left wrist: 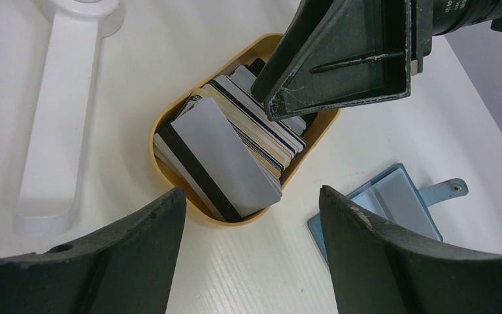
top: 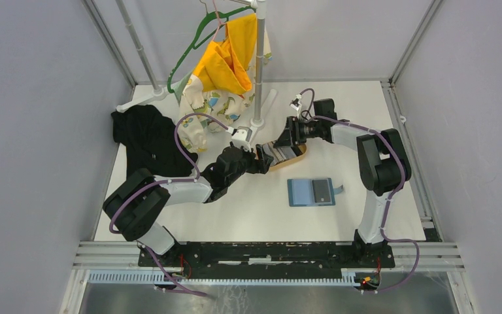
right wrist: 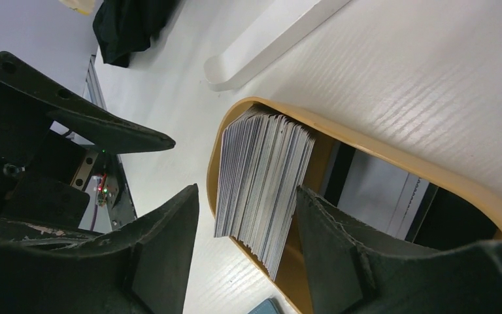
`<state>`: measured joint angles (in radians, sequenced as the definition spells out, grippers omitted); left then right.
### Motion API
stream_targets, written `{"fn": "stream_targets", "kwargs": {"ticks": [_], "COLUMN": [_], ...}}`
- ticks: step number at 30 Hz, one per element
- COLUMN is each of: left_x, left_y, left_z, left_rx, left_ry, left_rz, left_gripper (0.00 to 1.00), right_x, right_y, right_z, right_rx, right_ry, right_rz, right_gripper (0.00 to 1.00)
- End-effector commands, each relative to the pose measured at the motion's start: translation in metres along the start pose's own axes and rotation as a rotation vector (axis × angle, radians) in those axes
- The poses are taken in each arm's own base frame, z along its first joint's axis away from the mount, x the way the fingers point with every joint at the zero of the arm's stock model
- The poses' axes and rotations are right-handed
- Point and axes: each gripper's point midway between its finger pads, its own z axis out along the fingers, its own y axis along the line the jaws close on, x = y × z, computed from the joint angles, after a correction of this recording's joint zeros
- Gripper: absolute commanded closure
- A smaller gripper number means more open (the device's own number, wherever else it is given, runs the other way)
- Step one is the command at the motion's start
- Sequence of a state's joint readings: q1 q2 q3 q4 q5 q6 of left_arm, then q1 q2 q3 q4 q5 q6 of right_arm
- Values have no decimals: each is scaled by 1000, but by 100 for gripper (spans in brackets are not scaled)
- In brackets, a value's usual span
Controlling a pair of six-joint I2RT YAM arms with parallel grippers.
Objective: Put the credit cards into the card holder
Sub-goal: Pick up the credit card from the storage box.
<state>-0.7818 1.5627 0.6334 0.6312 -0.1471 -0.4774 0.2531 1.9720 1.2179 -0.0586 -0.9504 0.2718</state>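
Cards (left wrist: 229, 150) are all in the tan tray (left wrist: 155, 154). It's a fat stack leaning on edge, with a grey one with a black stripe on the front. Right gripper (right wrist: 247, 193) is spread wide with the stack between its fingers, and there's a gap on one side, so nothing's pinched. Left gripper (left wrist: 248, 196) is spread wide too, hanging over the tray's end on the left arm's side, holding nothing. Holder (top: 311, 191) lies unfolded flat on the table (top: 235, 216), near the tray but not touching, with its tab sticking out sideways. Black cloth (top: 145, 136) and a clothes rack (top: 259, 65) sit further back.
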Motion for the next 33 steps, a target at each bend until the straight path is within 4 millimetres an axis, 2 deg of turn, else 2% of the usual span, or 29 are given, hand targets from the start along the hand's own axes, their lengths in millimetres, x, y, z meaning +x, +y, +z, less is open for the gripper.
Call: {"fn": "stream_targets", "kwargs": {"ticks": [1, 7, 12, 15, 22, 25, 27, 31, 33], "left_x": [-18, -18, -18, -19, -19, -19, -18, -19, -19], "left_y": [-9, -9, -8, -8, -8, -7, -7, -8, -7], "left_z": [1, 1, 1, 0, 0, 0, 0, 0, 0], "left_rx": [30, 29, 26, 25, 23, 22, 23, 23, 21], "left_ry": [-63, -62, -62, -65, -66, -68, -65, -65, -64], "left_rz": [-26, -24, -24, -24, -24, -25, -24, -24, -24], "left_gripper": [20, 20, 20, 20, 20, 20, 20, 20, 20], "right_x": [-2, 6, 9, 9, 13, 16, 18, 20, 22], "right_y": [22, 27, 29, 22, 4, 15, 23, 20, 10], "right_z": [5, 9, 12, 13, 12, 15, 16, 17, 18], "right_rx": [-82, -123, -154, -118, -17, -101, -142, -129, -68], "right_ry": [10, 25, 20, 22, 51, 32, 23, 32, 55], "right_rz": [-21, 19, 47, 35, -5, 48, 82, 79, 47], "right_gripper": [39, 39, 47, 53, 51, 52, 58, 64, 61]}}
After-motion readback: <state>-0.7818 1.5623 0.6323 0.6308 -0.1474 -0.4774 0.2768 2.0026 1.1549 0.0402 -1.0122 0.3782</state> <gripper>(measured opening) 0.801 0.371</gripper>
